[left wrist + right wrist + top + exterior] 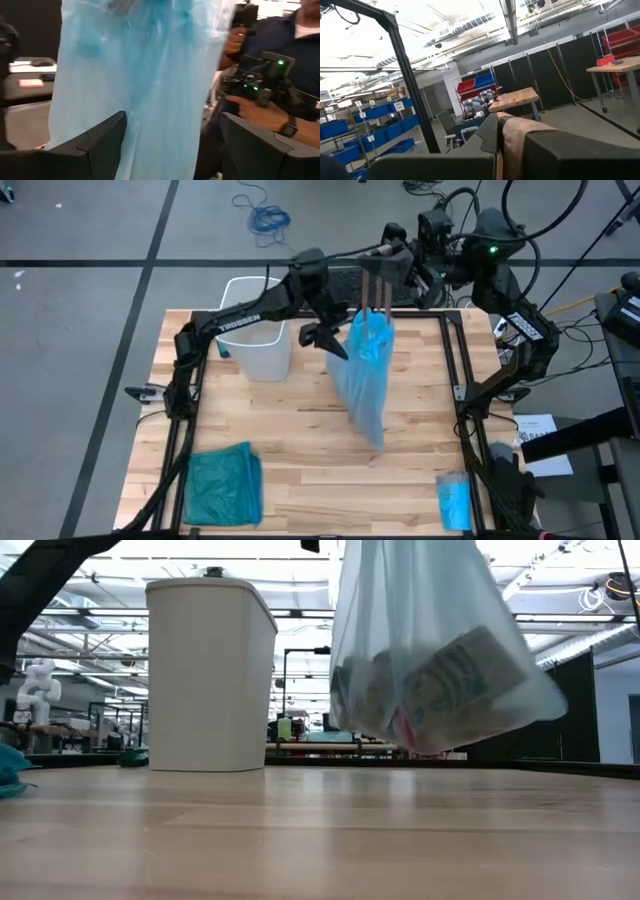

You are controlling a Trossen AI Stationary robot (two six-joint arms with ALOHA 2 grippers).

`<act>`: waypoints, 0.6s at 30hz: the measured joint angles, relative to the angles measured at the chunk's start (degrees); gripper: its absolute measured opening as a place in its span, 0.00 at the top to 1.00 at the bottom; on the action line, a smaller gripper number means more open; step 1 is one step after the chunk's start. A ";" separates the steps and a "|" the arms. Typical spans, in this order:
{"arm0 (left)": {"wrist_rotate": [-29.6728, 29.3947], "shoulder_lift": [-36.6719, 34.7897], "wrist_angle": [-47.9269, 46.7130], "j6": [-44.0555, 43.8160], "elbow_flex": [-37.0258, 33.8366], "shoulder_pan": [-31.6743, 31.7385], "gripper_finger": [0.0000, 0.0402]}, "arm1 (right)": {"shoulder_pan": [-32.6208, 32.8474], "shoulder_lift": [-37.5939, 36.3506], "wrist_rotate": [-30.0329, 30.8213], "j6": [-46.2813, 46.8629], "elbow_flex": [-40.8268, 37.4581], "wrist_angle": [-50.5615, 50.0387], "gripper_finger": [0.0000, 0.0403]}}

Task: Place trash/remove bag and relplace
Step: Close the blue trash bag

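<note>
The pale sky-blue see-through bag (365, 375) (377, 304) hangs from my right gripper, which is shut on its straps over the table's far middle. In the low view the bag (440, 650) hangs clear of the table, with trash in its bottom: a white labelled piece (462, 672) and something red (412, 730). My left gripper (326, 338) is open beside the bag's upper part. In its wrist view the bag (150, 85) fills the gap between the two fingers (100, 145). The white bin (256, 330) stands upright on the table, left of the bag. My right gripper has the bag's brownish drawstring straps pinched between its two black fingers (375, 288), which point sideways, about level. The bag hangs straight below them, drawn long, lifted clear of the table. In its own wrist view the shut fingers (515, 142) hide the plastic. My left gripper: I cannot tell whether it touches the bag.
A darker teal-green bag (222, 485) lies at the table's near left corner, and a small folded blue packet (454, 500) at the near right. A person's hands (260, 112) hold a controller beyond the table. Bare wood (300, 435) lies between bin and near edge.
</note>
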 joint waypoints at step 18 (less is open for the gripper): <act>-22.30 0.00 -0.64 6.06 0.00 -5.96 0.26 | -0.33 0.10 4.11 0.16 0.00 4.72 1.00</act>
